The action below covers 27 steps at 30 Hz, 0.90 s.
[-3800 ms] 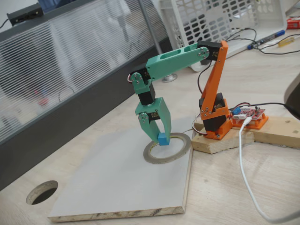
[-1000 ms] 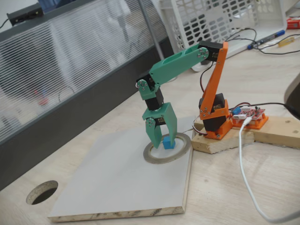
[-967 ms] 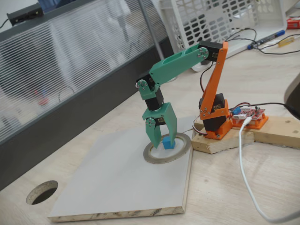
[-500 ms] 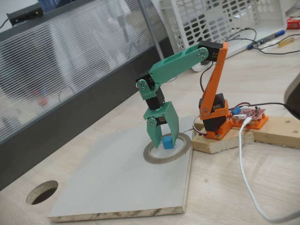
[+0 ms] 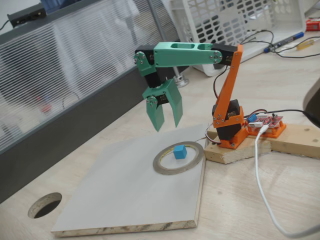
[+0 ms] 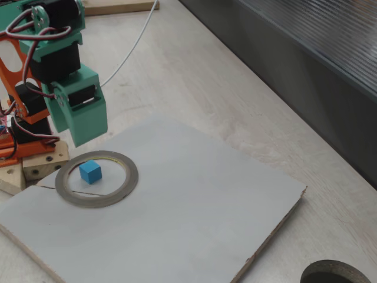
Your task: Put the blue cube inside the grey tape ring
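The blue cube (image 5: pixel 180 152) (image 6: pixel 90 171) rests on the white board inside the grey tape ring (image 5: pixel 165 167) (image 6: pixel 118 193), clear of its rim. My green gripper (image 5: pixel 167 126) (image 6: pixel 82 134) hangs in the air well above the ring, open, with nothing between its fingers. In both fixed views the cube lies just below and slightly to the side of the fingertips. The orange and green arm reaches out level from its base beside the board.
The white board (image 5: pixel 120 195) (image 6: pixel 194 206) lies on a pale wooden table. A round hole (image 5: pixel 45 205) (image 6: pixel 336 275) is cut into the tabletop past the board's corner. The arm's wooden base block (image 5: pixel 235 150), a white cable (image 5: pixel 260 175) and a white basket (image 5: pixel 235 20) stand nearby.
The gripper has let go of the blue cube and risen well above the ring. The cube now lies free inside the ring.
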{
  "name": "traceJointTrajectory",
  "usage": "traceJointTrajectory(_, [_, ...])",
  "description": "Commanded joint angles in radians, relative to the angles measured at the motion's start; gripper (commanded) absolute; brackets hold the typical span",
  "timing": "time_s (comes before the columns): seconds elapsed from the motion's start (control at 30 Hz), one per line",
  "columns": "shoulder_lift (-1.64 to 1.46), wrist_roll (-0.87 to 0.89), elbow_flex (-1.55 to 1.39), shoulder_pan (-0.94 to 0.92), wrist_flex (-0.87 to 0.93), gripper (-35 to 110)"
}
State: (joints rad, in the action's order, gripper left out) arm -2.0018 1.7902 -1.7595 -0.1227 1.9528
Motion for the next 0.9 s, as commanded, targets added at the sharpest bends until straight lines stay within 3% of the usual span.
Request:
traceJointTrajectory(0.0, [-0.02, 0.009, 0.028, -0.017, 0.034, 38])
traceJointTrajectory(0.57, [-0.02, 0.017, 0.038, -0.028, 0.021, 37])
traceJointTrajectory(0.67, [-0.032, 0.017, 0.035, -0.028, 0.02, 30])
traceJointTrajectory(0.87, [-0.034, 0.017, 0.038, -0.055, 0.018, 2])
